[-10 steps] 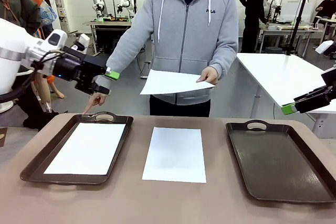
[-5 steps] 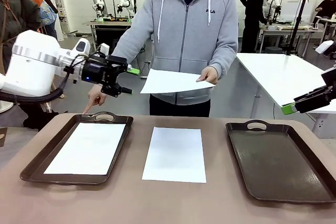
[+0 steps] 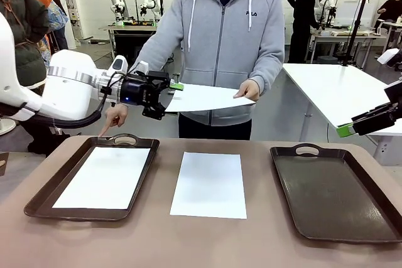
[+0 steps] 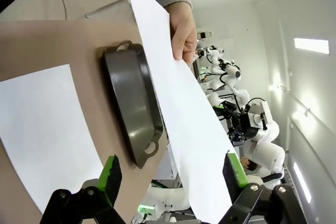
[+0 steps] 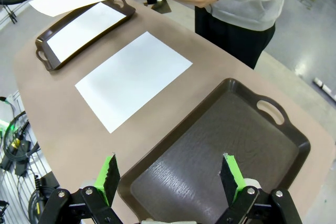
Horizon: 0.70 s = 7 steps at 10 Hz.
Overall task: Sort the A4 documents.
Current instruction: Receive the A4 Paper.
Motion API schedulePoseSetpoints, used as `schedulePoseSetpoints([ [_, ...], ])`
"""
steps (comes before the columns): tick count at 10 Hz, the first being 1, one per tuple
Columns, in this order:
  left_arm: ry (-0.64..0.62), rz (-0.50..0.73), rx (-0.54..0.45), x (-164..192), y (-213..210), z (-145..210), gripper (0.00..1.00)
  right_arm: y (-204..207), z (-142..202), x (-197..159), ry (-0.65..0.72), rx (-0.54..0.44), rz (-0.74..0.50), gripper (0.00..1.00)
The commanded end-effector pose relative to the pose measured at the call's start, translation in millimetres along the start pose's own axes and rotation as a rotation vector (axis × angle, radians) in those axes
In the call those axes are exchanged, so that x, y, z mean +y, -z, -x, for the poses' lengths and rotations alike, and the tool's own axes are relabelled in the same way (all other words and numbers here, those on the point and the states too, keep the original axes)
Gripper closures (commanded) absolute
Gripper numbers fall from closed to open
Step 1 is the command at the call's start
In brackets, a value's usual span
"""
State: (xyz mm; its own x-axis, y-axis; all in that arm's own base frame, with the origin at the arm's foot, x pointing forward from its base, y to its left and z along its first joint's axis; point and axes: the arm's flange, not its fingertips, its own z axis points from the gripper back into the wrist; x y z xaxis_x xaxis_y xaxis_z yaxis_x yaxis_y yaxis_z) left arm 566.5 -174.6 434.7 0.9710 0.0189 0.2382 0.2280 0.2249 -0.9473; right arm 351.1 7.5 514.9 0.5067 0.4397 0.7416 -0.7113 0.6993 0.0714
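Held sheet (image 3: 210, 97): plain white, blank, in the air above the far edge of the table (image 3: 251, 243), roughly level and slightly bowed. The person's hand (image 3: 250, 89) pinches its one corner, thumb on top.

The opposite end of the sheet lies between the fingers of the left gripper (image 3: 168, 100). Left arm reaches in sideways at the person's waist height, wrist rolled so that one green pad sits above the paper and one below. Jaws apart, not clamped. In the left wrist view the paper runs close along one pad (image 4: 233, 169); contact cannot be told.

Second sheet (image 3: 209, 184): flat on the bare table, between the two trays. Third sheet (image 3: 103, 177): flat on the floor of the left tray (image 3: 38, 204), edges parallel to the rim.

The person's other hand (image 3: 114, 119) points a finger down at the far handle of the left tray.

Right gripper (image 5: 170, 176): hangs above the near rim of the right tray (image 5: 173, 145), jaws apart, nothing between them.
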Motion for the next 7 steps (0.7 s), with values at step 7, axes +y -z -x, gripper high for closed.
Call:
schedulePoseSetpoints([
  [7, -0.223, 0.065, 0.084, 2.3, 13.8, -9.8, 0.0, 1.9, 1.0, -0.9, 0.002, -0.007, -0.017, 0.0],
])
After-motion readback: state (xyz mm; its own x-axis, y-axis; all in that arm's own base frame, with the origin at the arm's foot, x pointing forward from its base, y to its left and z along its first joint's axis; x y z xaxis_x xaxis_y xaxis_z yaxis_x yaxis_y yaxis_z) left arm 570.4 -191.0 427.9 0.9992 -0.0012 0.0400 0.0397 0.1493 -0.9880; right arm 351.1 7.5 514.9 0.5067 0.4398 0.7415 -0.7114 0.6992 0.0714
